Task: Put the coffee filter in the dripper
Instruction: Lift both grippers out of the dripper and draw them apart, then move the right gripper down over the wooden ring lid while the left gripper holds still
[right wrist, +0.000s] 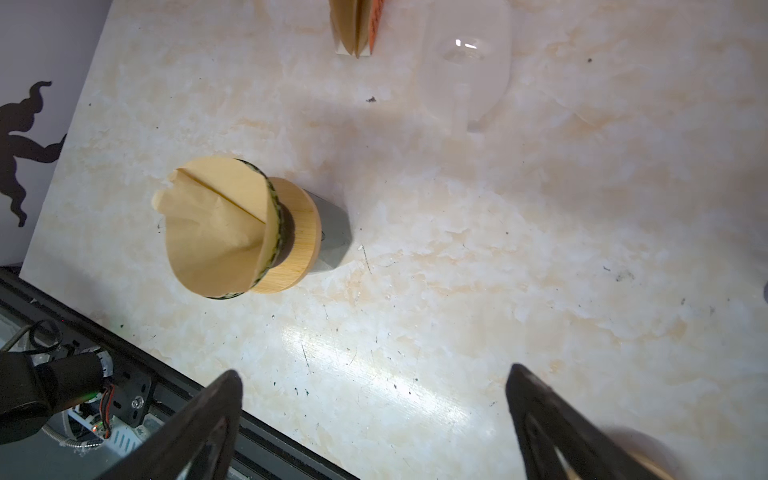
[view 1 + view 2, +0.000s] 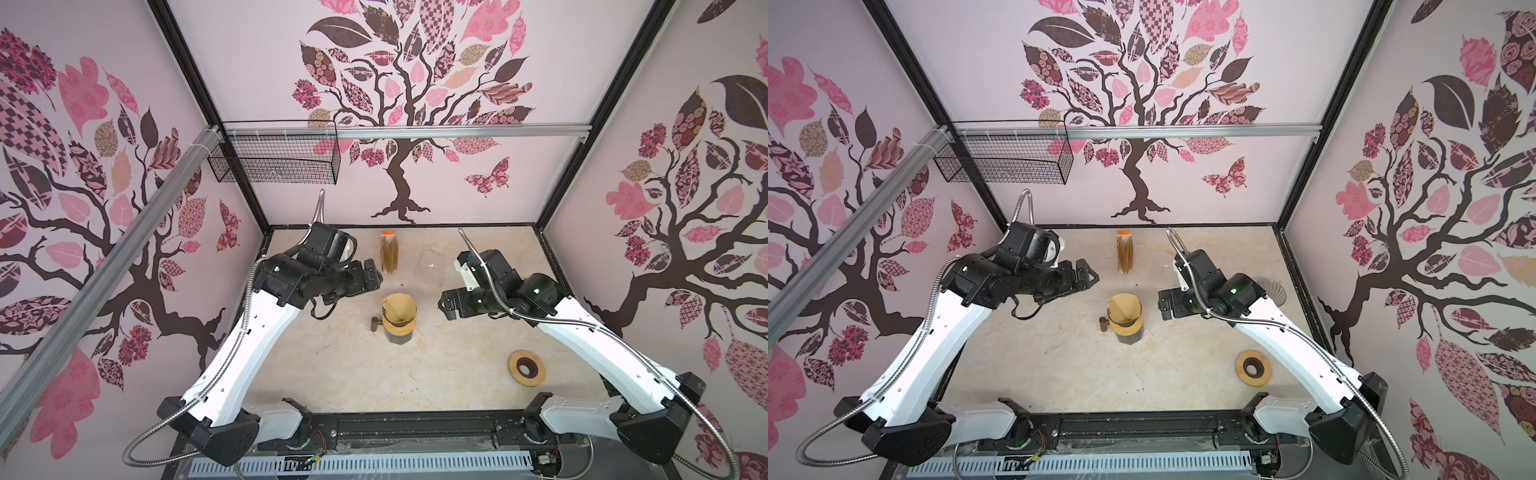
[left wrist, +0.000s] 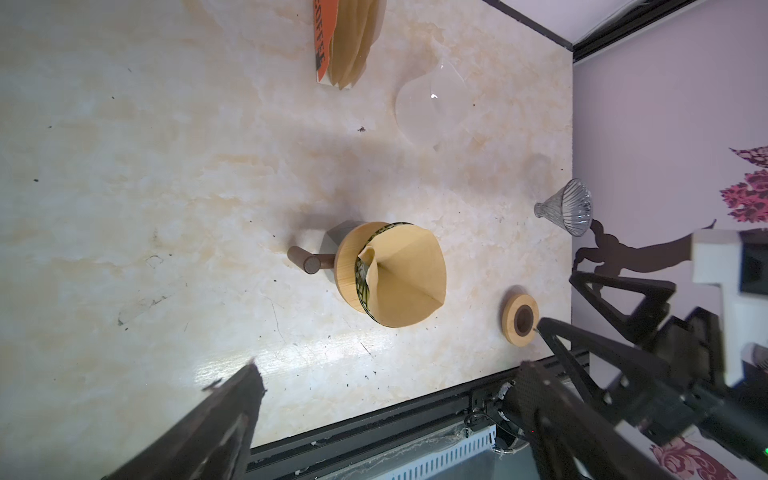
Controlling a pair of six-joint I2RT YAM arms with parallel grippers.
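Note:
A brown paper coffee filter (image 2: 398,307) sits opened in the dripper (image 2: 400,329), a dark cone in a wooden collar on a grey base, at the middle of the table in both top views. One edge of the coffee filter (image 3: 409,282) is creased and folded inward. My left gripper (image 2: 376,278) hangs open just behind and left of the dripper, holding nothing. My right gripper (image 2: 444,307) is open to the dripper's right, apart from it. In the wrist views the left gripper (image 3: 390,372) and right gripper (image 1: 374,371) show only bare table between their fingertips.
A pack of spare filters (image 2: 389,253) stands at the back of the table. A clear glass vessel (image 3: 424,104) lies near it. A ribbed glass cone (image 3: 569,205) sits by the right wall. A wooden ring (image 2: 527,369) lies front right. A wire basket (image 2: 274,153) hangs on the back rail.

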